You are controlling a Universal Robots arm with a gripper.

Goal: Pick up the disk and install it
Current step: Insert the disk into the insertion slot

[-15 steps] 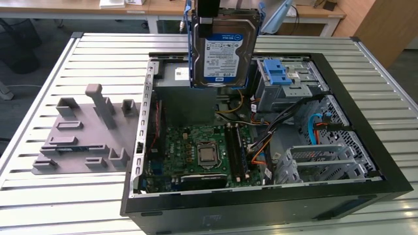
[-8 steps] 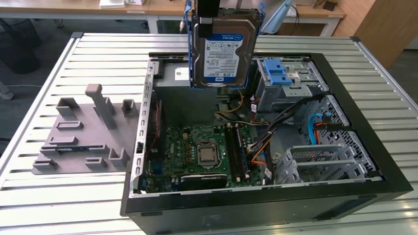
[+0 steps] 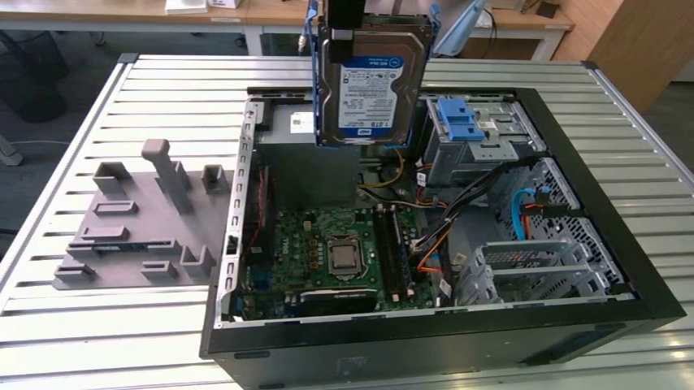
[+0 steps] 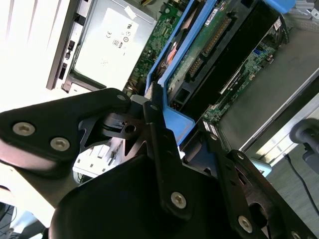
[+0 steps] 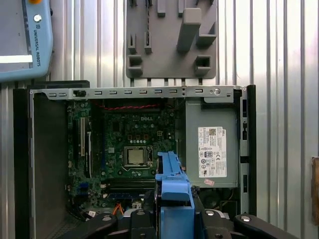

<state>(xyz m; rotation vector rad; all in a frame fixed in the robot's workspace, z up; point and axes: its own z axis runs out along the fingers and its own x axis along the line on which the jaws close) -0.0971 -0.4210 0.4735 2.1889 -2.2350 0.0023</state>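
The disk [image 3: 375, 85], a silver hard drive with a white-and-blue label and a blue plastic frame, hangs upright in the air above the open computer case [image 3: 607, 203] in the exterior view. My gripper [image 3: 347, 31] is shut on its upper end, clamping the blue frame. The second wrist view has the black fingers [image 4: 153, 114] closed on the blue frame, with the disk's green circuit-board side [image 4: 209, 45] running away from my gripper [image 4: 179, 115]. In the first wrist view the disk's blue frame [image 5: 172, 181] sticks out from my gripper [image 5: 174, 219] over the motherboard.
Inside the case lie the green motherboard [image 3: 336, 244], a grey metal box with a white sticker [image 5: 212, 149] and a silver drive cage with a blue latch [image 3: 472, 130]. A grey fixture block [image 3: 141, 219] sits on the slatted table at the exterior view's left. A teach pendant [image 5: 25, 40] lies beside the case.
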